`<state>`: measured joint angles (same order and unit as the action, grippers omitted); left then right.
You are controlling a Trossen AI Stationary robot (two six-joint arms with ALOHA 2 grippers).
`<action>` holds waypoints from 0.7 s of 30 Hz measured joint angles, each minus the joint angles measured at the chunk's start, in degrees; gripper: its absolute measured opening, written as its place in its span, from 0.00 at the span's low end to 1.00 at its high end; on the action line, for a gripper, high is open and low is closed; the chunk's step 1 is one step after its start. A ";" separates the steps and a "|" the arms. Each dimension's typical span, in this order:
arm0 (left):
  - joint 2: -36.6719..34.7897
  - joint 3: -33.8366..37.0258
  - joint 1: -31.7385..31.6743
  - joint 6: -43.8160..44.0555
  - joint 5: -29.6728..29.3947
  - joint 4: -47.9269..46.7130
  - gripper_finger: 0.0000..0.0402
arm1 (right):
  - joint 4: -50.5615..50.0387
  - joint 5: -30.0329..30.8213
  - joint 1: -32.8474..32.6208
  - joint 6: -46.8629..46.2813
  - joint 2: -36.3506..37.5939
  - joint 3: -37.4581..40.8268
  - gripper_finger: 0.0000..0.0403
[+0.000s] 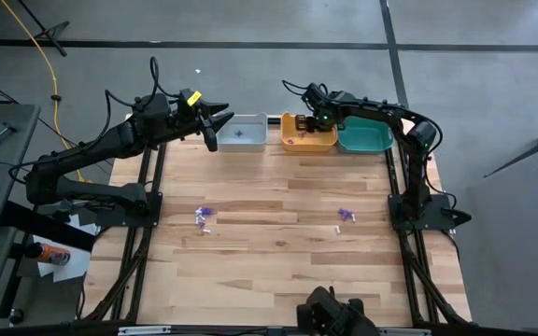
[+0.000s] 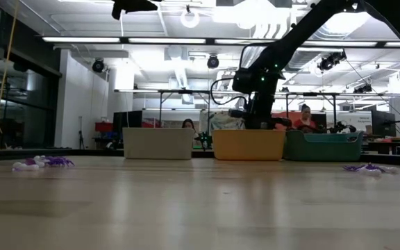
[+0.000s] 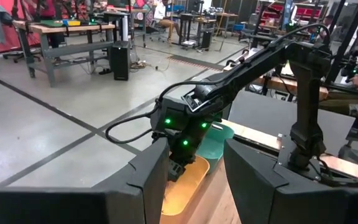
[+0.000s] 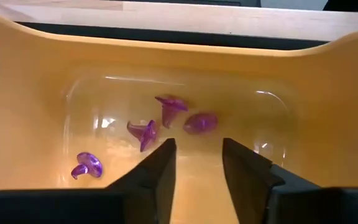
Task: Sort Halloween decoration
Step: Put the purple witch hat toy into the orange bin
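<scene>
The Halloween decoration lies in two small purple heaps on the table, one at the left and one at the right. Several purple trinkets lie on the floor of the orange bin. My right gripper is open and empty, pointing down into the orange bin just above those trinkets. My left gripper is open and empty, held high beside the grey bin.
The grey bin, the orange bin and a teal bin stand in a row along the table's far edge. Something small and dark lies in the grey bin. People sit in the room beyond the table.
</scene>
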<state>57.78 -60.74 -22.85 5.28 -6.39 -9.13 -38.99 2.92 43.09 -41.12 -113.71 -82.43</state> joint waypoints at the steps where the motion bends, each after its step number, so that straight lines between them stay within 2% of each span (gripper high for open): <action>1: 0.00 0.00 0.00 0.00 0.00 0.00 0.36 | 0.00 -0.18 0.00 0.03 0.18 -0.01 0.34; 7: -0.02 0.00 0.00 -2.06 0.00 0.00 0.36 | 1.87 -2.86 0.15 6.86 4.87 -0.03 0.36; 14: -0.02 0.01 0.07 -1.25 0.77 -0.04 0.36 | 2.26 -5.01 -5.35 21.83 18.26 1.98 0.36; 17: 0.20 0.01 0.46 -1.05 5.10 0.04 0.36 | 4.61 -5.14 -9.36 24.93 25.06 6.92 0.36; 21: 1.69 0.05 1.91 -0.86 8.51 0.04 0.36 | 12.17 -5.08 -14.65 22.62 34.64 18.11 0.36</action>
<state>59.47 -60.69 -20.94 4.42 2.12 -9.09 -26.82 -2.16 28.44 -18.50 -79.07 -64.32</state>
